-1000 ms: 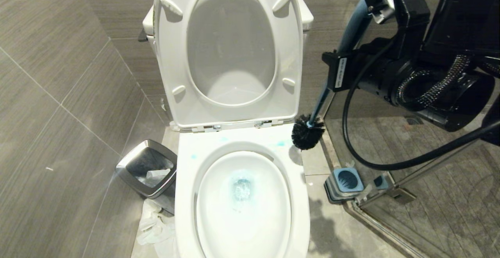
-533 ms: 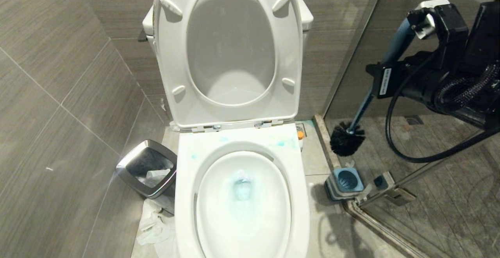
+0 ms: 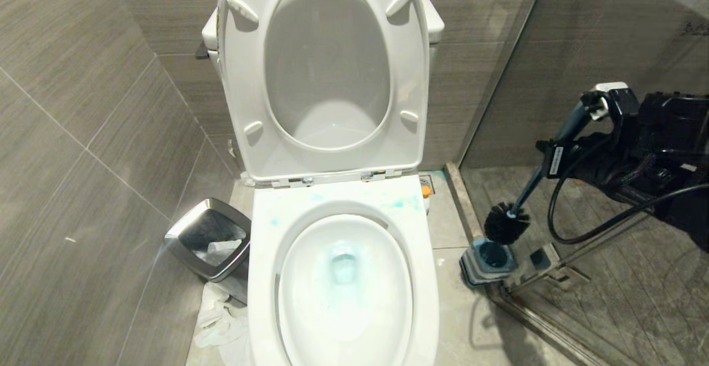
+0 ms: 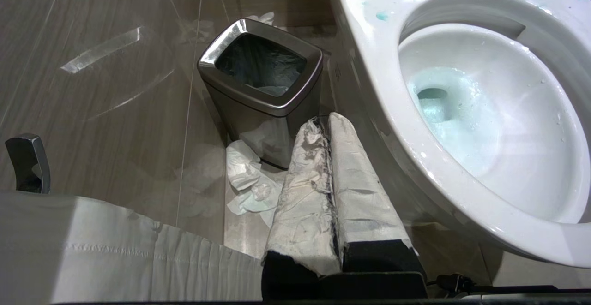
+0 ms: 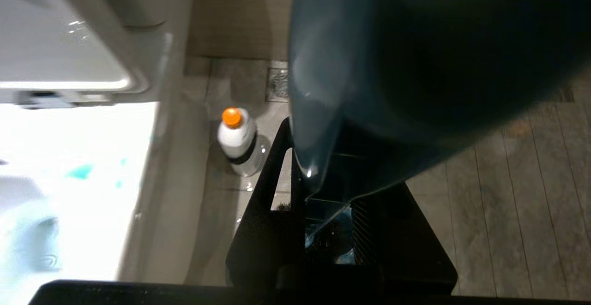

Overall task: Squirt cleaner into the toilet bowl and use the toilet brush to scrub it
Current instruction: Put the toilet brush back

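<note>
— Where the right tool (image 3: 576, 119) grips, found clamped on the toilet brush (image 3: 523, 194), high on its teal handle, out to the right of the toilet bowl (image 3: 260, 277).
— And the bristle head?
— Hanging black and round just above the grey-blue holder (image 3: 488, 258) on the floor, beside the glass shower partition (image 3: 498, 78). Whether touching the holder's rim or just clear of it, cannot tell.
— Handle upright?
— Tilted, top end leaning away from the bowl toward the arm.
— Left tool?
— Left tool (image 4: 328, 125) parked low beside the bowl's outer wall, taped fingers (image 4: 304, 189) pressed together, holding nothing. Pointed toward the chrome-rimmed waste bin (image 4: 261, 95), with crumpled paper (image 4: 247, 180) lying on the floor at the bin's foot.
— Cleaner?
— Cleaner (image 3: 343, 266) seen as turquoise tint in the water at the bottom of the bowl, plus smears on the back of the rim near the hinges. Seat and lid (image 3: 327, 72) raised against the tank.
— Anything else by the bowl?
— Small bottle with an orange cap (image 5: 236, 141), standing on the floor between bowl and partition.
</note>
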Controlling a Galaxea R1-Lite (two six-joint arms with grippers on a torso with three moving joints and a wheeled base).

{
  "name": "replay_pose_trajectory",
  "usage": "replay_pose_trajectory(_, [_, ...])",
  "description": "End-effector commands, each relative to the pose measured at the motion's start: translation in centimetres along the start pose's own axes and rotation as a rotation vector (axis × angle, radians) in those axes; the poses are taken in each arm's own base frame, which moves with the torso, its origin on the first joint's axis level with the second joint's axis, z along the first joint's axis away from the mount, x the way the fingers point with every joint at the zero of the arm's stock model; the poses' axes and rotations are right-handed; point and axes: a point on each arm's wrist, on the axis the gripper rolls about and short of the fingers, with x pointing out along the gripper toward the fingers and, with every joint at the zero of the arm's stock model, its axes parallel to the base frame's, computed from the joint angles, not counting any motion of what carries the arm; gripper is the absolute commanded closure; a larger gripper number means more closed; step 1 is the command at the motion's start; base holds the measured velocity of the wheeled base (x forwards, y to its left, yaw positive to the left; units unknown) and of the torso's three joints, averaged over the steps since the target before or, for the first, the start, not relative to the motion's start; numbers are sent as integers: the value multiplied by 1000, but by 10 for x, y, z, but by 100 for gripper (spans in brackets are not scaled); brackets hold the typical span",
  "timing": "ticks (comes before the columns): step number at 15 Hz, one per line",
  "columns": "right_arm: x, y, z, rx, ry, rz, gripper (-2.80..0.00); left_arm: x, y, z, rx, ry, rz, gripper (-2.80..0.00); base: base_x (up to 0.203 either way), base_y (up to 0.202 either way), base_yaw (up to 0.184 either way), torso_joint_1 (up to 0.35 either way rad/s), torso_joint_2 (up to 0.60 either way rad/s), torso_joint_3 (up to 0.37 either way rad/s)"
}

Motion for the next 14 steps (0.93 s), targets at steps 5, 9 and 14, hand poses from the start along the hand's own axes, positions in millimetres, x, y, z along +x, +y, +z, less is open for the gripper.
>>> replay_pose_trajectory(5, [48,-6,-70,-32,139,-32,0,0,0,0,0,0,0,0,0,0,0,0,0,0])
replay_pose_trajectory(9, [73,-16,-103,-61,154,-62,0,0,0,0,0,0,0,0,0,0,0,0,0,0])
replay_pose_trajectory(14, [89,-23,-135,-57,213,-79,0,0,0,0,0,0,0,0,0,0,0,0,0,0])
